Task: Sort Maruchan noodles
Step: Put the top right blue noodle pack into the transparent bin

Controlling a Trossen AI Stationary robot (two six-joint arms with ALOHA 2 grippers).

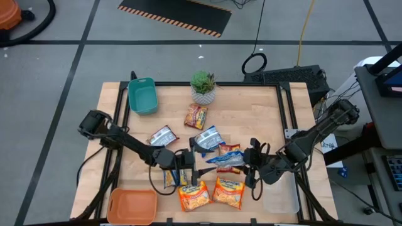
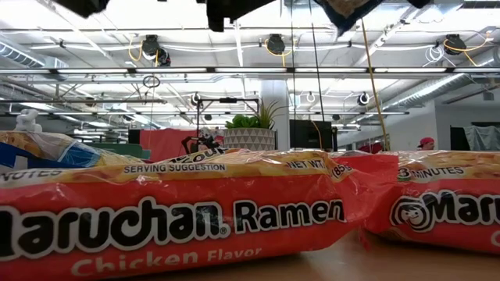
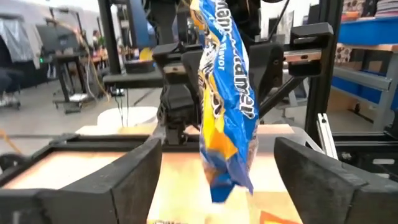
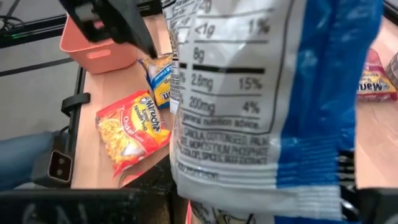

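overhead straight down, low level, wrists close

A grey floor (image 1: 50, 69) with dark seam lines surrounds the wooden table (image 1: 251, 119). A black-and-orange striped mat (image 1: 176, 16) lies beyond it. Overhead, white ceiling beams (image 2: 250, 70) carry cables and round lamps (image 2: 275, 43).

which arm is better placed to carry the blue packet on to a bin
Right, probably. The right gripper holds the crinkly blue-and-yellow plastic ramen packet off the table. The left gripper's fingers stand open on either side of it, gripping nothing.
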